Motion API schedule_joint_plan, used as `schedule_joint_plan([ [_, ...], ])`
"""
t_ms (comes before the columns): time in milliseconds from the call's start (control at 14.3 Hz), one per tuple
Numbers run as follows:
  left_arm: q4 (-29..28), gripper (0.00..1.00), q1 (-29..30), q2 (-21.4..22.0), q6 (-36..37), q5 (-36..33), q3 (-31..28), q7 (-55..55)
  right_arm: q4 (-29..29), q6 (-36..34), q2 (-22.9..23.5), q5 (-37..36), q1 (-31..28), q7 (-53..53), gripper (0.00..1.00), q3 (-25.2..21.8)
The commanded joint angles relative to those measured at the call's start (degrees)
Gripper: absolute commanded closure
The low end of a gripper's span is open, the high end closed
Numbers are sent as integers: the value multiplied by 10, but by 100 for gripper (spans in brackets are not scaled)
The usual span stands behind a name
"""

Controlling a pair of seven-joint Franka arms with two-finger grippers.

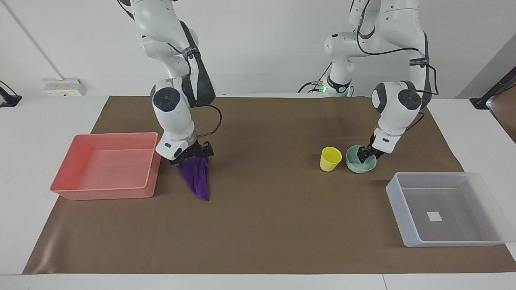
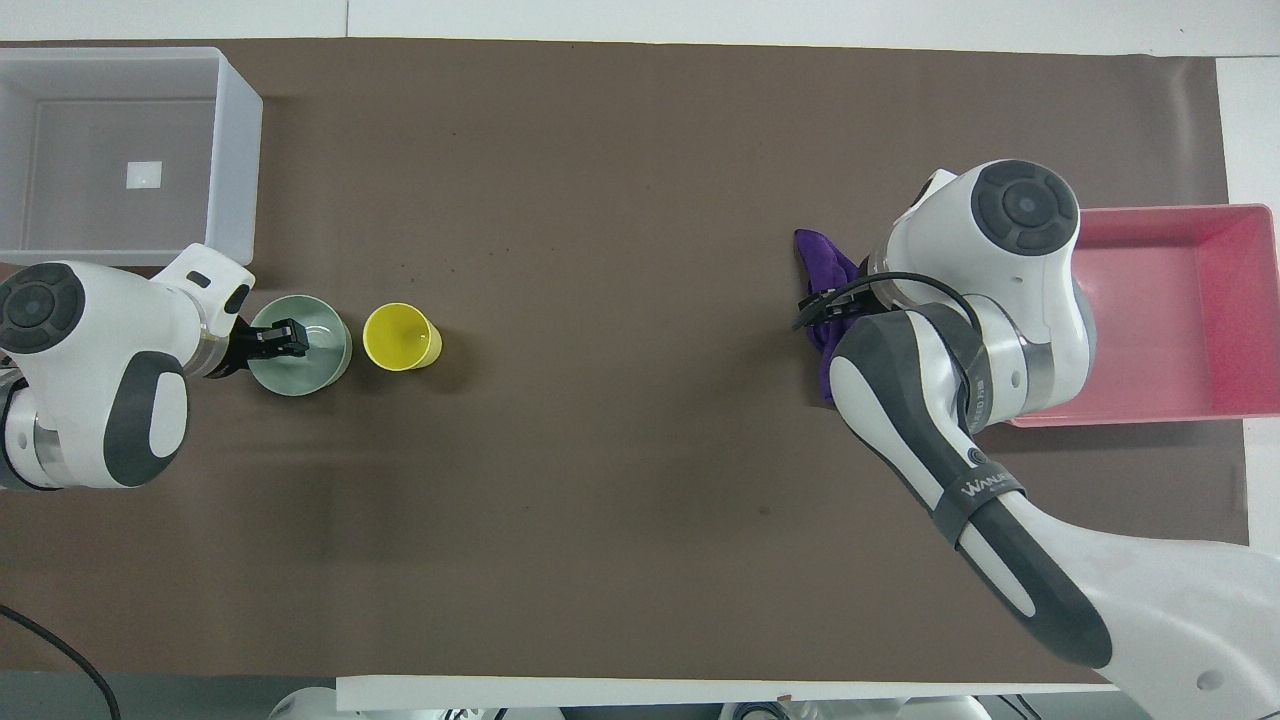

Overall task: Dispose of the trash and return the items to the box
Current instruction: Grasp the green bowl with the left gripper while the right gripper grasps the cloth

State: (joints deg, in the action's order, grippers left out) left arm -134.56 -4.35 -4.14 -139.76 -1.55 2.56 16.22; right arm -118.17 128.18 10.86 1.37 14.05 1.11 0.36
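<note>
The purple rag [image 1: 199, 181] lies on the brown mat beside the pink bin [image 1: 105, 136]; one corner shows in the overhead view [image 2: 822, 262]. My right gripper [image 1: 192, 159] is above the middle of the rag, open, still coming down; the arm hides it from above. The yellow cup [image 1: 330, 158] stands upright beside the mint-green bowl [image 1: 356, 166]. My left gripper [image 1: 366, 155] is down at the bowl's rim, its tip inside the bowl [image 2: 290, 340]. The translucent box [image 1: 397, 201] stands empty at the left arm's end.
The pink bin [image 2: 1230, 300] is empty at the right arm's end. The box [image 2: 235, 150] lies farther from the robots than the bowl [image 2: 320, 365] and cup [image 2: 400, 337]. A brown mat [image 1: 262, 221] covers the table.
</note>
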Motion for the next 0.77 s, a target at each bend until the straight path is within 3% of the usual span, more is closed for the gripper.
schedule_joint_plan([
  [0, -2, 100, -10, -3, -12, 1, -5, 12, -37, 36, 4, 3, 6, 20, 9, -1],
  [280, 2, 100, -10, -3, -8, 1, -5, 10, -61, 47, 7, 2, 8, 25, 38, -1],
  [350, 13, 100, -10, -4, 0, 1, -5, 10, -59, 45, 7, 2, 8, 28, 52, -1],
  [420, 28, 100, -10, -3, 21, 1, -5, 10, -53, 36, 7, 2, 5, 28, 77, -1],
  [490, 46, 100, -9, 3, 52, 1, -5, 9, -53, 36, 7, 2, 5, 29, 89, -1],
  [559, 68, 100, -6, 9, 92, 1, -5, 9, -53, 35, 6, 3, 5, 29, 97, -1],
  [699, 121, 100, -2, 20, 182, 1, -7, -7, -46, 17, -1, 0, 1, 38, 100, -2],
])
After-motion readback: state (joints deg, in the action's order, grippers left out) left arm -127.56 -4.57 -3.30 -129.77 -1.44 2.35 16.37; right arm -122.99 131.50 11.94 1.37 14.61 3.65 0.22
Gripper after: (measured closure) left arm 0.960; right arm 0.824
